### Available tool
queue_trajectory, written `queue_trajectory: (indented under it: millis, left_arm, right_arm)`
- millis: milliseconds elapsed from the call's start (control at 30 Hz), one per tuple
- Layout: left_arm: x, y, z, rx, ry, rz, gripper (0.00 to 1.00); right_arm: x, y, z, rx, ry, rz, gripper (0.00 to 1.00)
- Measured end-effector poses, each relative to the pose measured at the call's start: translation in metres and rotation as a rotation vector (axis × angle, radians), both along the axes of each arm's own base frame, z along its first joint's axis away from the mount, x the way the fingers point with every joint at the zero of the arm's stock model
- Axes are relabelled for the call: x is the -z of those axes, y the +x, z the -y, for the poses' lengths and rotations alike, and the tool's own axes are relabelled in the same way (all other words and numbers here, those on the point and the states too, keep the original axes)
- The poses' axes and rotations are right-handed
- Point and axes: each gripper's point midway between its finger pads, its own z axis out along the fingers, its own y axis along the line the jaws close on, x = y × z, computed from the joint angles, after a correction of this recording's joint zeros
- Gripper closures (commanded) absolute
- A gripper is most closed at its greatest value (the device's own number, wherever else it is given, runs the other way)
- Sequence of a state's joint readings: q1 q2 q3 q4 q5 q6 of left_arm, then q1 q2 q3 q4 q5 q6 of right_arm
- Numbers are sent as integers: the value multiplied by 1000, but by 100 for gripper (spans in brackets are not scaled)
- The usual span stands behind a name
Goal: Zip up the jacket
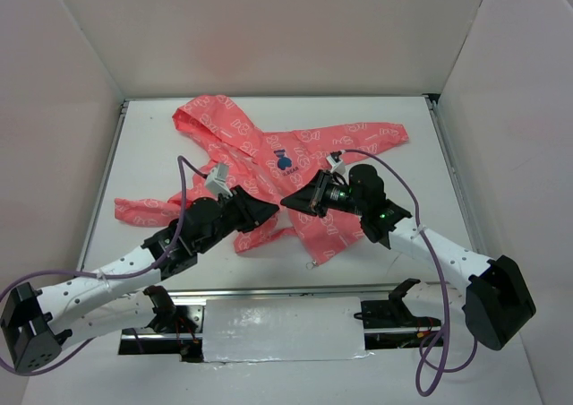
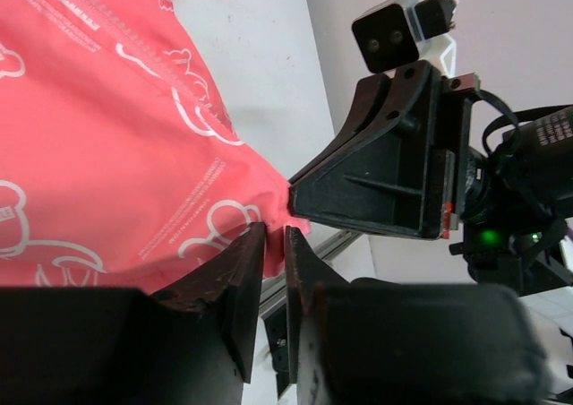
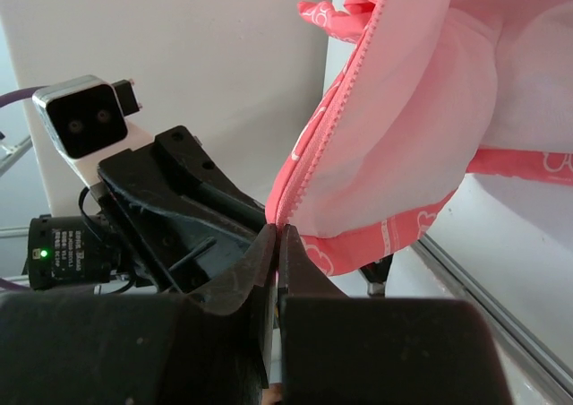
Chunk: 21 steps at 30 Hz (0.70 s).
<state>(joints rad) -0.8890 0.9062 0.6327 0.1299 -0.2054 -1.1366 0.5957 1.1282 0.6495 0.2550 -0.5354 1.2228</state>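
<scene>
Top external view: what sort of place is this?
Probably a lab robot cell: plain white panel walls around a white table, left arm and right arm mounted at its edge.

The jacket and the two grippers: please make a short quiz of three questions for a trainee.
1. True or false: the left gripper hangs open above the jacket.
2. Which part does the right gripper pinch? A) hood B) zipper edge C) sleeve cuff
3. Fill in: the chest emblem is ___ in colour.
Key: 1 false, it is nearly shut on the jacket; 2 B; 3 blue.
</scene>
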Motion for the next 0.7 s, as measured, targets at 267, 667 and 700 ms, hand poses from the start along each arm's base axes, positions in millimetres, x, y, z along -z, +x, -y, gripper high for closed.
queue_trajectory:
  millis: [267, 667, 700]
  left_arm:
    - [1, 0, 0, -5, -16, -7, 69]
    - [2, 3, 2, -16, -34, -8, 100]
    - [1, 3, 2, -20, -38, -12, 100]
  right_arm:
    - [0, -1, 0, -4, 3, -4, 100]
    - [-1, -1, 0, -7, 8, -8, 100]
    - [-1, -1, 0, -7, 8, -8, 100]
